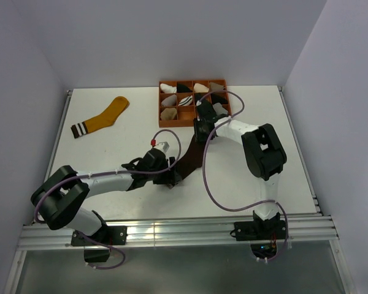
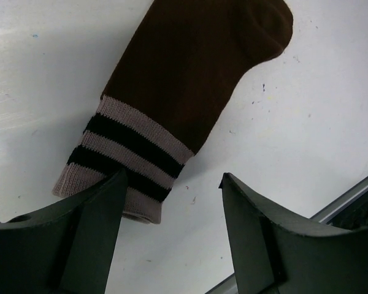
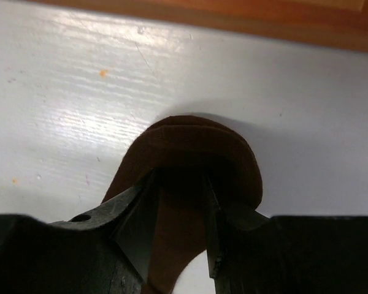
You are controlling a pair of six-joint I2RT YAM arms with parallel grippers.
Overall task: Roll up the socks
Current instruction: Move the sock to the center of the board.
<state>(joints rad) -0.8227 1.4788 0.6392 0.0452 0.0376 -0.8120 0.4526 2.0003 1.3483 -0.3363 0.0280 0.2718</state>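
Two of the socks show, and neither is rolled yet. The mustard-yellow sock point(image 1: 101, 118) lies flat and untouched at the far left of the tabletop point(image 1: 264, 122), and I cannot find a grey one, so by my judgement the task is well under way. The dark brown sock point(image 1: 189, 160) lies between the arms in the middle of the tabletop, stretched out flat. Its long axis runs diagonally: the striped cuff point(image 2: 126, 153) points near-left, and the toe points far-right toward the orange tray point(image 1: 179, 124) of small bundles. The right end effector point(image 3: 178, 177) is at the toe end, with brown fabric between its part-open jaws just short of the tray. The left end effector point(image 2: 172, 184) hangs over the cuff with its jaws apart — one finger over the cuff's corner, nothing gripped. What is left, as I read it, is the whole roll of this sock, then the others.
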